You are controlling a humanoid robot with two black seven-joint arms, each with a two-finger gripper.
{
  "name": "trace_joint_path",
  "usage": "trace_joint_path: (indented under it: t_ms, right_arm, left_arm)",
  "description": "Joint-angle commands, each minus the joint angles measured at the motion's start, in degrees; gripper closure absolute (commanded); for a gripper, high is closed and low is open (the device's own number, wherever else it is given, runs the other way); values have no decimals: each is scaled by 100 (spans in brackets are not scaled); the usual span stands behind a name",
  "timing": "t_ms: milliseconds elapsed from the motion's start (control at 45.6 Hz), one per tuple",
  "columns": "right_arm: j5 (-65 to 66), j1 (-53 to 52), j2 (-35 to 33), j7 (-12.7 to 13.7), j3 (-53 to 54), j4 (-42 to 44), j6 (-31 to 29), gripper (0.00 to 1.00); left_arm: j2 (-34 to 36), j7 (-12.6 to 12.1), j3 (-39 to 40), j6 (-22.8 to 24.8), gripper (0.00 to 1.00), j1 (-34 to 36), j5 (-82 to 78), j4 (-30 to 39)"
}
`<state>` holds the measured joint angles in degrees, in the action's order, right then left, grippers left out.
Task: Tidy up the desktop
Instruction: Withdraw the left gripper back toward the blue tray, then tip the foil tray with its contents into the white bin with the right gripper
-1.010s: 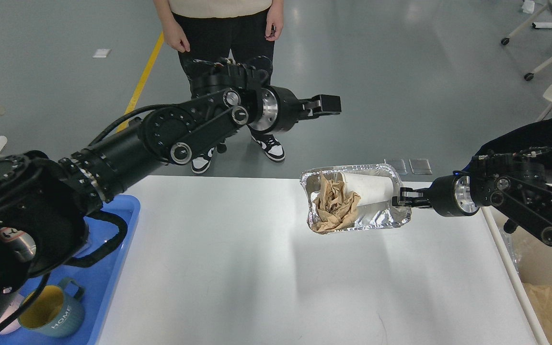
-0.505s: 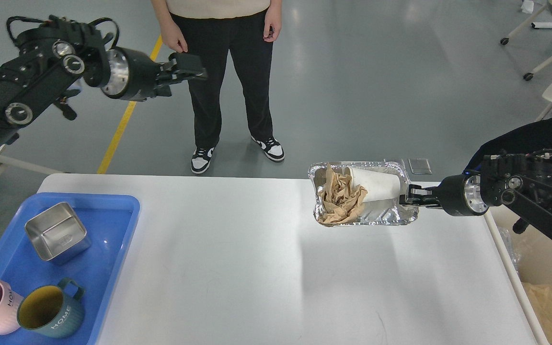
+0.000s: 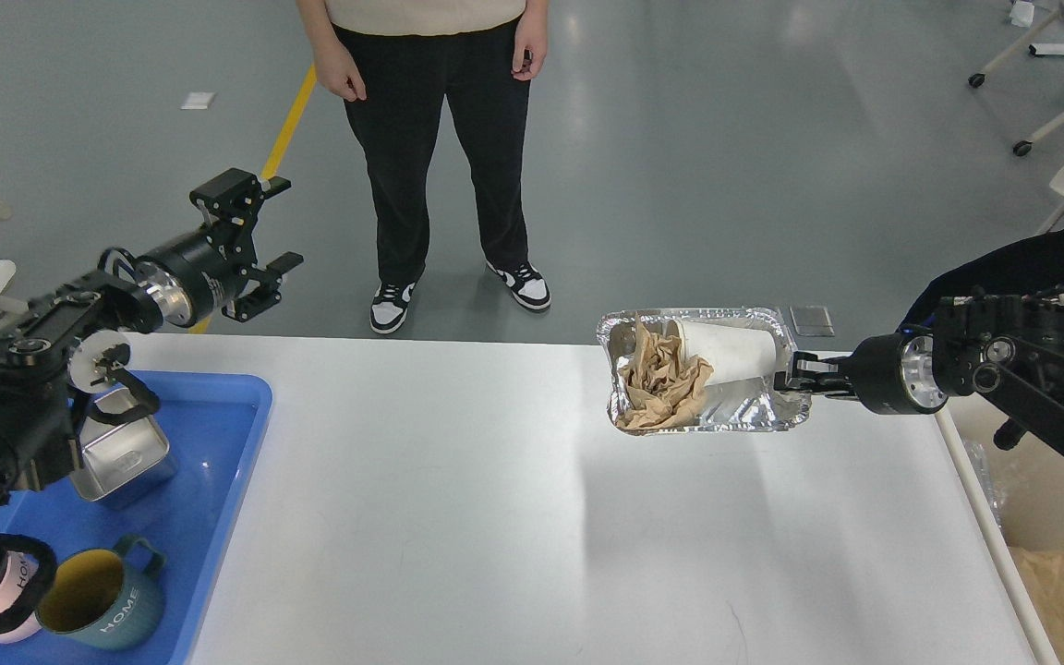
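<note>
The white desktop [image 3: 495, 517] fills the lower middle of the head view. My right gripper [image 3: 792, 379] is shut on the right rim of a foil tray [image 3: 754, 416] and holds it above the desktop's far right part. The foil tray holds crumpled brown paper [image 3: 663, 386] and a white paper cup [image 3: 726, 351] lying on its side. My left gripper [image 3: 255, 231] is open and empty, raised beyond the desktop's far left corner, above the floor.
A blue tray [image 3: 227, 462] at the left holds a steel square container [image 3: 121, 457], a teal mug [image 3: 102, 600] and a pink mug [image 3: 10, 600]. A person [image 3: 440, 139] stands behind the table. A bin with brown paper [image 3: 1063, 591] is at the right.
My left arm swung down and to the left, its gripper now lower, near the table's far left corner, and open. The foil tray in my right gripper shifted slightly right.
</note>
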<state>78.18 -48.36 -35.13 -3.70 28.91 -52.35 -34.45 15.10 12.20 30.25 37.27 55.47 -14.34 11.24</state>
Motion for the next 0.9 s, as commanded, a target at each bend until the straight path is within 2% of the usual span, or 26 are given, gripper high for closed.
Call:
trace_joint_path:
  t_ms: [0,198,417,636,878]
  right_arm:
    - [-57,81,-29,-8,54,6,9,100]
    - [-109,151,-258,-8,150,23,18,100]
    - [-259,257,-512,-8,387,313,61,100]
    - [-821,696,-916,-17,1204,1332,79,100]
    - [-1603,968,-1189,-35,1627,3080,131,100]
  left_arm:
    - [-499,-393,507,483,3,-448,1170,-192]
    - [-711,-569,1228,606,3,-607,1232,-201]
    - [-702,-569,1264,642,3,-616,1215,-192]
    - [-711,-552,1255,642,3,-730,1223,-192]
    - [-711,-560,1220,650,3,-924,1215,-192]
